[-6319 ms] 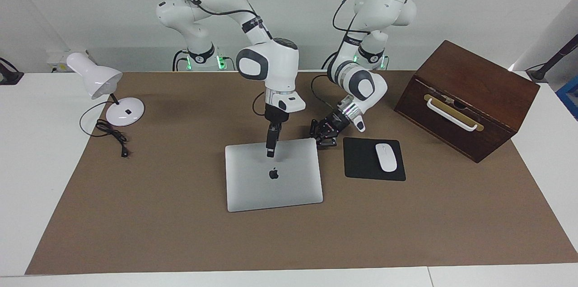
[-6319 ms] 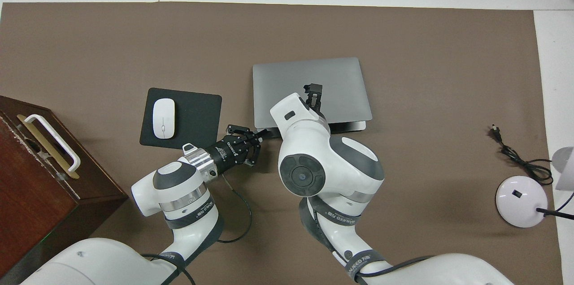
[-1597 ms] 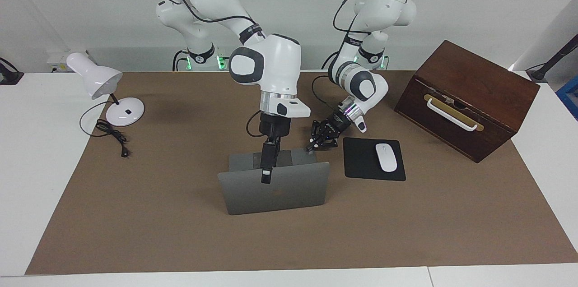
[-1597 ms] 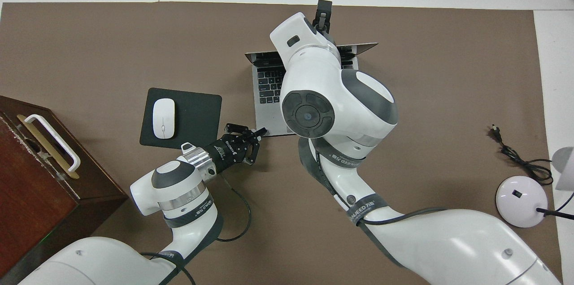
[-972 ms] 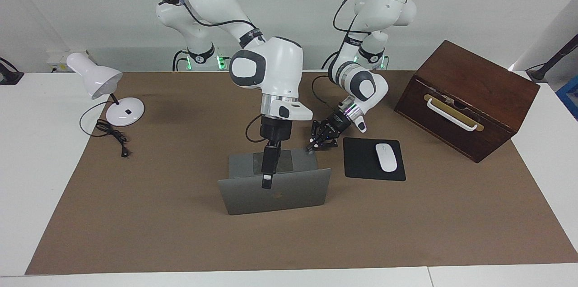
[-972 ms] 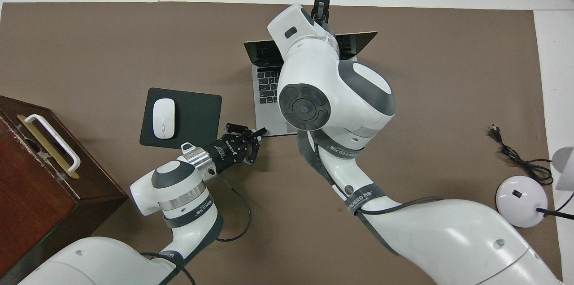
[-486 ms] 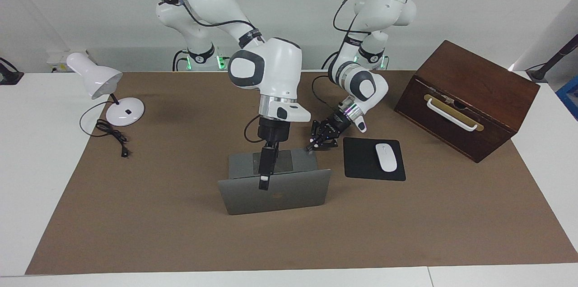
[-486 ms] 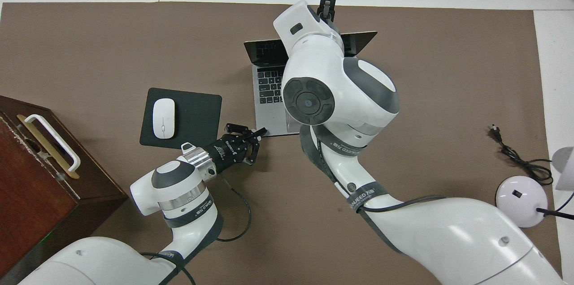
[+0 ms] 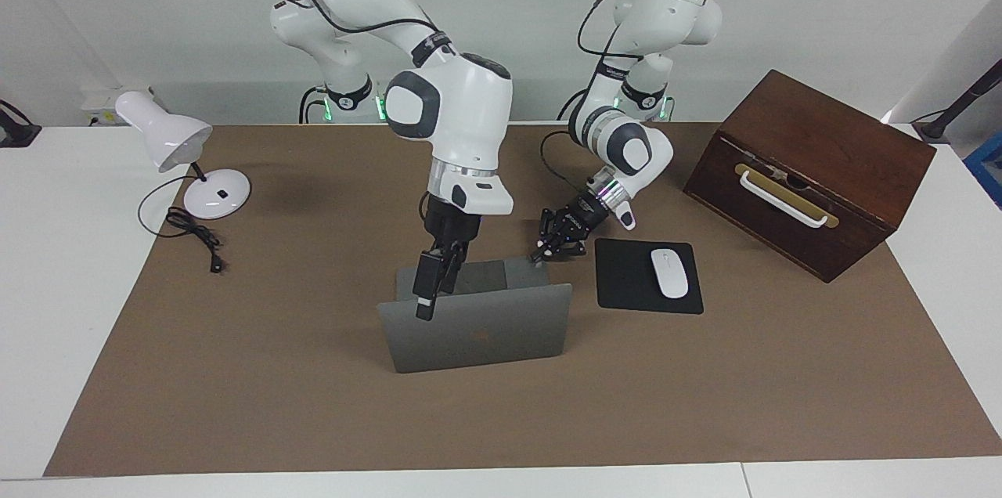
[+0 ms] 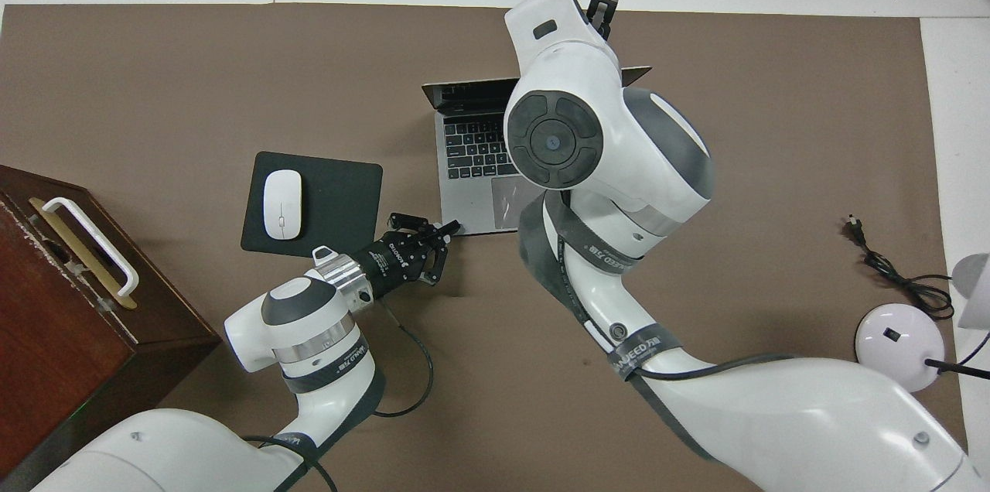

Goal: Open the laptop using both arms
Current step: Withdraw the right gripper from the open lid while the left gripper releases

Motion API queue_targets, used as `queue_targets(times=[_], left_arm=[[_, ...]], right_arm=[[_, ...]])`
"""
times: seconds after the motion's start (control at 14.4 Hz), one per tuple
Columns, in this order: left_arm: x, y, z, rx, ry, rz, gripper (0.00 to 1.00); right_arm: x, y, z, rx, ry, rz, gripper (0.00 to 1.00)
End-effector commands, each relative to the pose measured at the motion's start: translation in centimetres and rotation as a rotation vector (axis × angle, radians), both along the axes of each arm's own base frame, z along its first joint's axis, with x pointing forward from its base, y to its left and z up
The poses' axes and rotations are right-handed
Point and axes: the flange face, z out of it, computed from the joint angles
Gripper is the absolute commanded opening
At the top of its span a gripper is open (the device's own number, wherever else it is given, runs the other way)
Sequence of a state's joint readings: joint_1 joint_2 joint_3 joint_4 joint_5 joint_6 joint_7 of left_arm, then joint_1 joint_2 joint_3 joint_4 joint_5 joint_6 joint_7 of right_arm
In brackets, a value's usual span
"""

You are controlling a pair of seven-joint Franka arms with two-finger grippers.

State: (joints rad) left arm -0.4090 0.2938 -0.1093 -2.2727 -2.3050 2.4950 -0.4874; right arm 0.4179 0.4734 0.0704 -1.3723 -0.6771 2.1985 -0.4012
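Note:
The silver-grey laptop (image 9: 485, 337) stands open in the middle of the brown mat, its lid roughly upright with its back to the facing camera. The keyboard (image 10: 473, 148) shows in the overhead view. My right gripper (image 9: 424, 310) hangs at the lid's top edge, near the corner toward the right arm's end; whether it touches the lid I cannot tell. It also shows over that edge from above (image 10: 602, 5). My left gripper (image 9: 538, 255) is shut, its tips resting on the base's corner nearest the mouse pad (image 10: 451, 228).
A black mouse pad (image 9: 626, 283) with a white mouse (image 9: 668, 272) lies beside the laptop toward the left arm's end. A dark wooden box (image 9: 814, 161) with a white handle stands past it. A white desk lamp (image 9: 168, 139) and its cable (image 9: 196, 236) sit toward the right arm's end.
The lid, flat several seconds ago, now stands raised. Over the last second my right gripper slid along the top edge toward the right arm's end. The left gripper stayed put.

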Motion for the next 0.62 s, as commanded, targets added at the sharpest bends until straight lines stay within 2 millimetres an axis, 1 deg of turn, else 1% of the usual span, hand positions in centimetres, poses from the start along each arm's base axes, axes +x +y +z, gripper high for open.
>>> queue_targets(times=[0.0, 0.21, 0.56], left_arm=[[0.3, 0.8, -1.5, 0.015, 0.007, 0.022, 0.00], [0.5, 1.1, -1.4, 0.014, 0.005, 0.027, 0.00], [0.7, 1.0, -1.2, 0.014, -0.003, 0.022, 0.00]], right_arm=[[-0.9, -0.6, 1.6, 0.035, 0.050, -0.033, 1.00], [-1.7, -1.3, 3.2, 0.065, 0.088, -0.077, 1.00], [-3.2, -3.6, 7.4, 0.095, 0.118, -0.152, 1.00]])
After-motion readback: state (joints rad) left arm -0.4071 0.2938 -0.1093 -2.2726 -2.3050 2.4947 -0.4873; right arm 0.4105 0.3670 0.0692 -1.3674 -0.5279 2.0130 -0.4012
